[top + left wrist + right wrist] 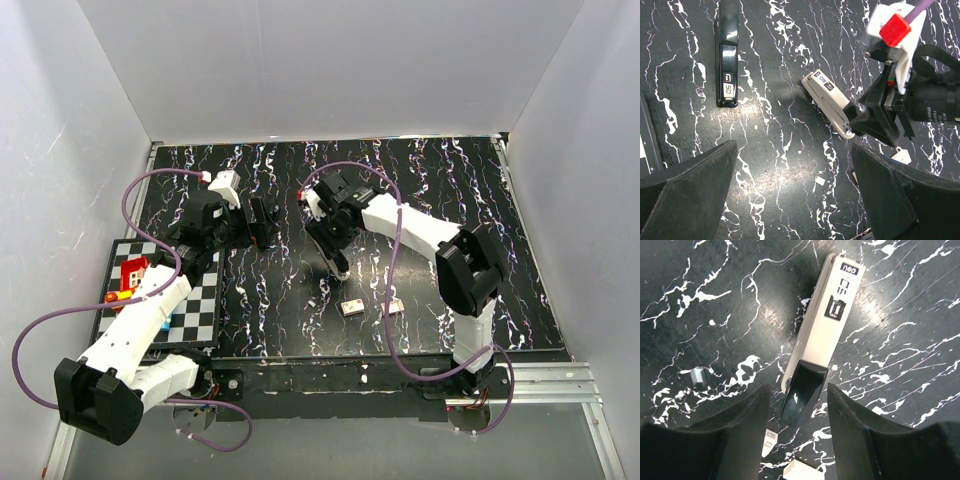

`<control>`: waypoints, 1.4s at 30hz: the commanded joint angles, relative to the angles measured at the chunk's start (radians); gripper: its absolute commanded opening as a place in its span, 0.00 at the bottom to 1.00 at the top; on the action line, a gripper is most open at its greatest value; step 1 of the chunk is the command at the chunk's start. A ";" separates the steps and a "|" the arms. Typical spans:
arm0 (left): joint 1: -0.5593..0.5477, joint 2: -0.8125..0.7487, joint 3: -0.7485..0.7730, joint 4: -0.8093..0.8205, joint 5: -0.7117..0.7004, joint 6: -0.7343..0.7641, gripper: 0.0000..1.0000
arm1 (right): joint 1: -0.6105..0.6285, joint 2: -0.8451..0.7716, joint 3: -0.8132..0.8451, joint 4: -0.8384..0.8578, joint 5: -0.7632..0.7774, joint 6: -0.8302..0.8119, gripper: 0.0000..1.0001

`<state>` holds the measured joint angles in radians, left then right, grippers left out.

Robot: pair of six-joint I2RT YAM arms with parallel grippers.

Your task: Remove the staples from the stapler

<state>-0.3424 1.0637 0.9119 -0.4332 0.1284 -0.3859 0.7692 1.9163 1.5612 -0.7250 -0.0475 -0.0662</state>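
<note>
White-topped stapler (pixel 822 325) lies flat on tabletop (pixel 715 330), dark rear end between half-open right fingers (pixel 740 430), not clamped. Left fingers (pixel 685 195) wide, nothing held.

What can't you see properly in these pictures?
- Any staples: hidden inside the pale-topped stapler in every view.
- The black stapler: left wrist view, far end cut off by the top edge.
- Top view: the right gripper covers most of the pale-topped stapler.
- The red object: top view, too small to tell what it is.
</note>
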 commanded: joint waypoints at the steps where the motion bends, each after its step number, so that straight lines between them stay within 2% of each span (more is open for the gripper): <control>1: -0.001 -0.007 0.016 0.013 0.017 0.009 0.98 | 0.012 0.042 0.068 0.018 0.037 -0.014 0.59; 16: -0.001 -0.019 0.016 0.017 0.027 0.009 0.98 | 0.024 0.139 0.122 -0.001 0.092 -0.006 0.58; 20: -0.001 -0.019 0.015 0.017 0.028 0.009 0.98 | 0.038 0.147 0.126 0.001 0.100 -0.024 0.51; 28: -0.001 -0.019 0.013 0.017 0.027 0.009 0.98 | 0.048 0.141 0.137 -0.004 0.120 -0.084 0.23; 33: -0.001 -0.033 0.012 0.025 0.040 0.015 0.98 | 0.053 0.115 0.135 0.004 0.101 -0.153 0.20; 36: -0.001 -0.056 0.005 0.037 0.063 0.025 0.98 | 0.051 0.104 0.135 -0.004 0.055 -0.233 0.15; 42: -0.001 -0.146 -0.015 0.086 0.148 0.073 0.98 | 0.054 0.075 0.114 0.001 -0.060 -0.403 0.16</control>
<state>-0.3424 0.9924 0.9047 -0.3992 0.2150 -0.3561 0.8139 2.0689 1.6623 -0.7338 -0.0101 -0.3199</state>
